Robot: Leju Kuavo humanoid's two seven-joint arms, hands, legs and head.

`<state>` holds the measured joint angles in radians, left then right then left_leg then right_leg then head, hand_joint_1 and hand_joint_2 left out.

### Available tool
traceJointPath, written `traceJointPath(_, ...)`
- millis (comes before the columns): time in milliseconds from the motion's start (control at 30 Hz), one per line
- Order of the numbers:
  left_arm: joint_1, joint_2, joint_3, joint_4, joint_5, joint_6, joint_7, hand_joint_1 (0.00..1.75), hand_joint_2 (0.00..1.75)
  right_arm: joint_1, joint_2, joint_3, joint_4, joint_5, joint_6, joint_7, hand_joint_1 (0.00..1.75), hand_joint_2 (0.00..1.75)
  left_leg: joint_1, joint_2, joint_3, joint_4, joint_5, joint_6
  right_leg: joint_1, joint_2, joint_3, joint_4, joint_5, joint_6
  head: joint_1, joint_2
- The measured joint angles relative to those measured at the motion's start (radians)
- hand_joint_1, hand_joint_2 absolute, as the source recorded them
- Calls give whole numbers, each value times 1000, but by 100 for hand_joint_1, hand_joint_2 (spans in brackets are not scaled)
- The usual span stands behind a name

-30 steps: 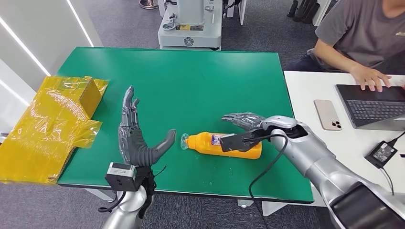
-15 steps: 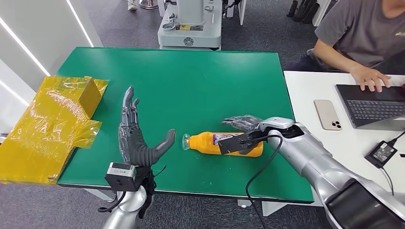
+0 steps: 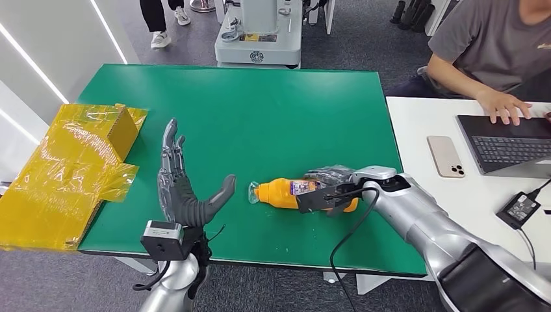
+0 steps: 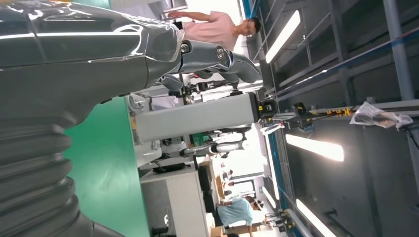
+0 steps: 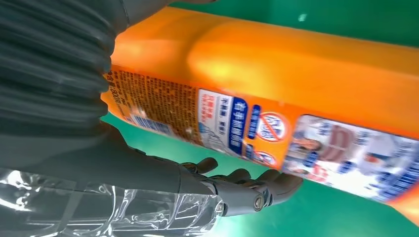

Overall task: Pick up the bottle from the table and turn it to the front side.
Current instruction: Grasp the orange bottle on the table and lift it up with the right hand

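An orange bottle point(image 3: 276, 193) with a clear cap lies on its side on the green table point(image 3: 260, 104), near the front edge, cap pointing to my left. My right hand point(image 3: 334, 182) lies over its base end. In the right wrist view the bottle point(image 5: 296, 74) presses against the palm, its printed label faces the camera, and the dark fingers point(image 5: 247, 190) reach open past its far side. My left hand point(image 3: 185, 192) stands upright left of the cap, fingers spread, thumb pointing at the bottle, holding nothing. The same left hand point(image 4: 74, 49) looms large in the left wrist view.
A box wrapped in yellow film point(image 3: 71, 162) sits at the table's left edge. To the right, a person types on a laptop point(image 3: 507, 140) at a white desk, with a phone point(image 3: 446, 156) and a charger point(image 3: 518, 208) on it. A grey machine point(image 3: 260, 32) stands behind the table.
My right hand has sunk lower onto the bottle and its fingers are still open. The left hand has barely moved. A person has walked into view at the back.
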<state>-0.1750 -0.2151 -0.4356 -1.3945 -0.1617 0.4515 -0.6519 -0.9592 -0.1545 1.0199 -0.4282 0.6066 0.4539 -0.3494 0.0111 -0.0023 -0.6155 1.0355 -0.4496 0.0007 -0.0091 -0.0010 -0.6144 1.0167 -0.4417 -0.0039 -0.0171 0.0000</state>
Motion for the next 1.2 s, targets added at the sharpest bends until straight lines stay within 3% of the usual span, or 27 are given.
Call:
traceJointPath(567, 18, 8, 0, -15, 1, 3, 2, 0, 175, 55, 0, 15, 28, -24, -93, 78, 0, 175, 0, 1, 1, 0, 0, 0, 0, 0, 0, 0, 0, 0, 0, 0)
traceJointPath(600, 19, 8, 0, -15, 1, 4, 2, 0, 175, 56, 0, 16, 28, -22, -97, 81, 15, 175, 0, 1, 1, 0, 0, 0, 0, 1, 0, 0, 0, 0, 0, 0)
traceJointPath(700, 24, 11, 0, -16, 3, 7, 3, 0, 175, 60, 0, 16, 28, -14, -115, 89, 145, 175, 0, 1, 2, 0, 0, 0, 0, 1, 1, 0, 0, 0, 0, 0)
traceJointPath(733, 27, 12, 0, -17, 4, 9, 3, 0, 175, 61, 0, 16, 28, -11, -125, 92, 174, 175, 0, 1, 2, 0, 0, 0, 0, 1, 1, 0, 0, 0, 0, 0)
traceJointPath(1200, 55, 19, 0, -45, 1, 18, 15, 0, 175, 85, 0, 17, 27, 10, -260, 110, 175, 175, 0, 1, 3, 0, 0, 0, 0, 1, 2, 0, 0, 0, 0, 0)
